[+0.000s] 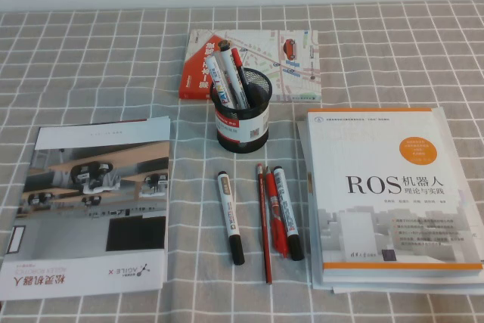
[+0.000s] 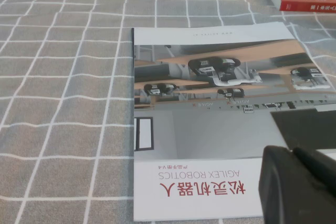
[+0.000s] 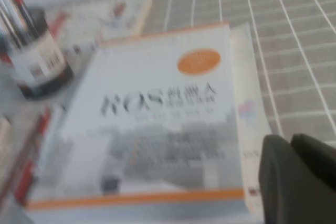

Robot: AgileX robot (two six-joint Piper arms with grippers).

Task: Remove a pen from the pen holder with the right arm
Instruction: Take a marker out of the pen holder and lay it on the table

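Extraction of a pen calls first for a clean approach, and we judge that this approach is not yet under way. The right gripper (image 3: 291,141) hangs short of the ROS textbook (image 1: 393,187) on the robot's right, its claw closed on nothing, well apart from the pen holder (image 1: 240,115). The holder, a black mesh cup, stands upright on the checked tablecloth (image 1: 113,58) near the table's middle, just in front of a map-covered book (image 1: 287,66). It carries several markers (image 1: 224,73) and a red pen (image 1: 239,73), all leaning away from the robot and toward its left. Four loose pens (image 1: 274,213) lie on the cloth in front of the holder; we treat these as no part of the job. We recommend spreading the claw before descent, then coming in from above with the wrist tilted to match the lean. We would select the stem that stands most clear of its neighbours and clamp it high, well above the rim. We would withdraw along the pen's own axis, since a sideways pull would likely tip or drag so light a cup. The left gripper (image 2: 294,153) hovers short of the AgileX booklet (image 2: 210,129) on the robot's left; whether its claw is apart or together we cannot tell.
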